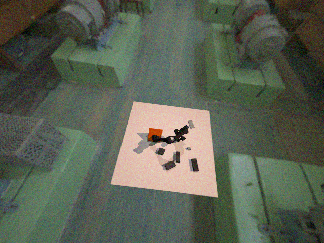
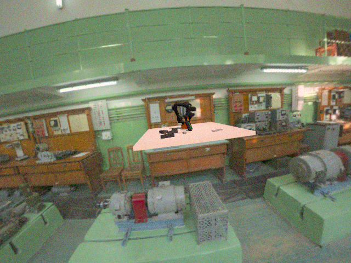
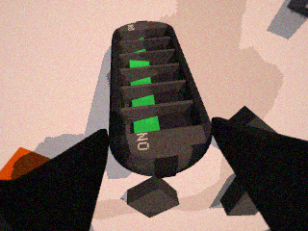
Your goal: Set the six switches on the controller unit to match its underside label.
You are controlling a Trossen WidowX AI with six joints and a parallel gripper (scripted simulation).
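The dark grey controller unit [image 3: 154, 140] [image 2: 189, 125] fills the middle of the wrist view, its switch side facing the camera. Its near end, marked ON at the left, looks larger than the far end. Green shows at the left in all six switch bays, broad in the nearer ones and thin in the two farthest. The exact rocker positions are hard to tell. My gripper [image 3: 160, 129] [image 1: 179, 134] is shut on the unit, one fingertip at each long side of its near end. The unit is off the bench, steeply tilted in the exterior view. Its underside label is hidden.
On the pale bench top [image 1: 130, 167] [image 2: 215, 136] lie several dark modules, among them a squarish block [image 1: 160, 151] [image 3: 153, 197], a bar [image 1: 195, 165] and another bar [image 1: 177, 157]. A grey plate [image 1: 191, 123] and a small grey piece [image 1: 188, 148] lie farther right. The orange square [image 1: 155, 132] is by the arm's base.
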